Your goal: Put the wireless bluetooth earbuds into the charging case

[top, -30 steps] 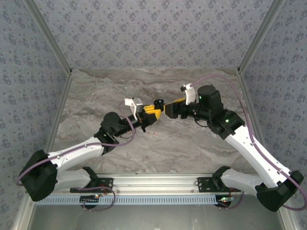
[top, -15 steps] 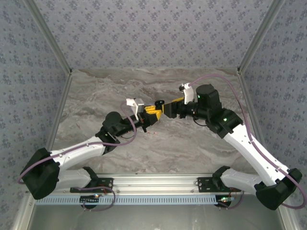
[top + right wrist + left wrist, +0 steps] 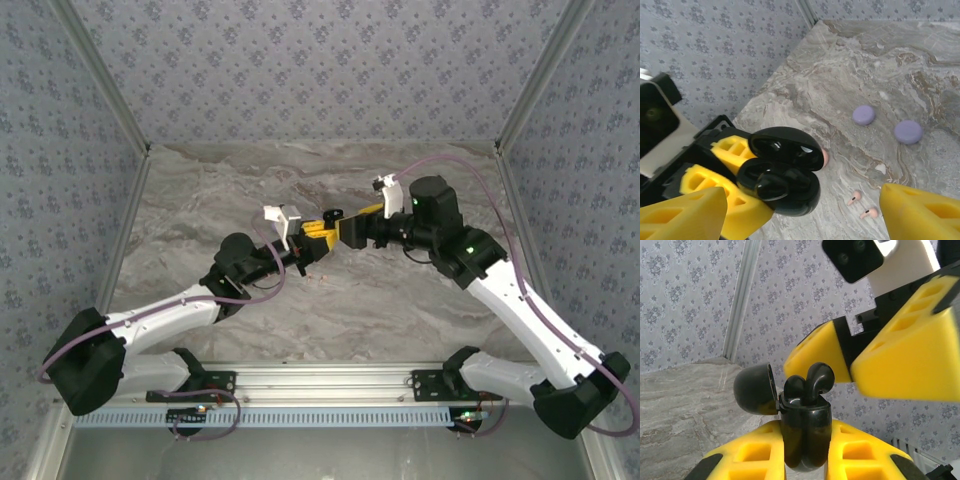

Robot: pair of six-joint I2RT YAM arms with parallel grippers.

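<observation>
Left claw (image 3: 805, 460) clamped tight on the black charging case (image 3: 805, 435). Its lid (image 3: 754, 389) is flipped open and the case is held up off the surface (image 3: 880, 65). Two black earbuds (image 3: 810, 382) sit in the case's wells, one poking up higher. Right claw (image 3: 850, 360) is spread wide and holds nothing. Its yellow fingers hang just above the case, one just beside the taller bud. Two pink earbuds (image 3: 855, 196) lie loose on the surface below the case. Two lilac discs (image 3: 863, 114) lie farther off.
</observation>
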